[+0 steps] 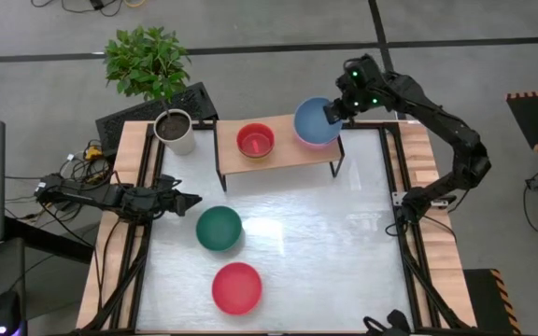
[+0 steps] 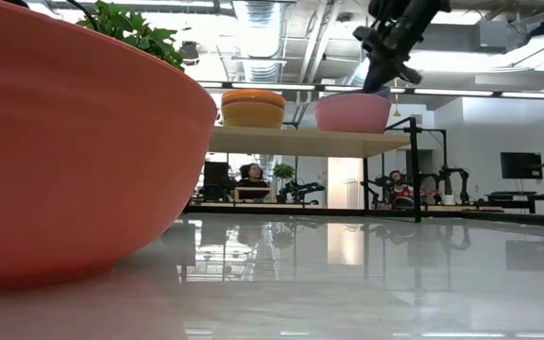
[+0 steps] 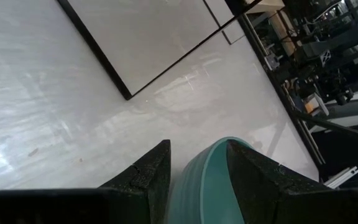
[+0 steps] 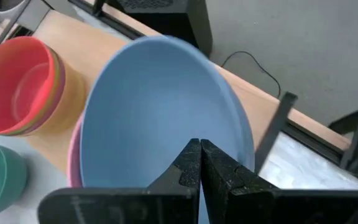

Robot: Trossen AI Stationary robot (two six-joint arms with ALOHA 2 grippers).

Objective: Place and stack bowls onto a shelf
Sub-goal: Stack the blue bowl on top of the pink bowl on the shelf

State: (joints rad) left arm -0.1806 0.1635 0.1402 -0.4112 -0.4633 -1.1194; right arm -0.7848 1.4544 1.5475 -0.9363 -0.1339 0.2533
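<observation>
Bowls sit in two places. Going left to right in the high view, the left gripper (image 1: 192,200) waits at the table's 9 o'clock edge, jaws partly open and holding nothing, its tips pointing at the dark green bowl (image 1: 219,229) just beside it. A large red bowl (image 1: 237,287) lies toward 6 o'clock. On the shelf (image 1: 292,155) at 12 o'clock, a small red bowl (image 1: 256,141) tops a yellow bowl (image 2: 252,111). At the shelf's 3 o'clock end, the right gripper (image 1: 330,112) is pinched closed and empty over the inside of the blue bowl (image 1: 313,119), which tilts into the pink bowl (image 2: 352,113).
</observation>
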